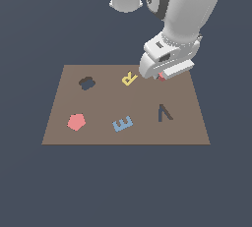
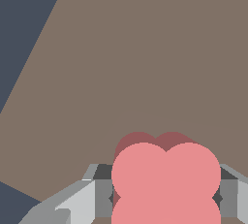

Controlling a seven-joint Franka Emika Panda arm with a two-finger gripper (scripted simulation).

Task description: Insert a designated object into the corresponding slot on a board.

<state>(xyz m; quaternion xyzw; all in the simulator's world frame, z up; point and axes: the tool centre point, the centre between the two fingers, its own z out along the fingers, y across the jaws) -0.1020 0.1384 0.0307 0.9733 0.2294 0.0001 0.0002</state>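
Observation:
The board (image 1: 98, 135) lies flat, brown and rectangular. Its slot (image 1: 87, 83), a dark lobed cloud-shaped cutout, is near the far corner on the exterior view's left. My gripper (image 1: 160, 77) hangs low over the far part of the board toward the exterior view's right, just right of the yellow R (image 1: 129, 78). The gripper (image 2: 166, 194) is shut on the designated object (image 2: 166, 182), a salmon-red lobed block that fills the space between the grey fingers (image 2: 82, 201). In the exterior view only a sliver of the designated object (image 1: 161, 77) shows under the hand.
On the board are a flat salmon-red pentagon (image 1: 76, 122), a blue E (image 1: 122, 123) and a dark V-shaped cutout (image 1: 165, 113). The arm's white body (image 1: 182, 10) rises behind the board. Dark blue floor surrounds everything.

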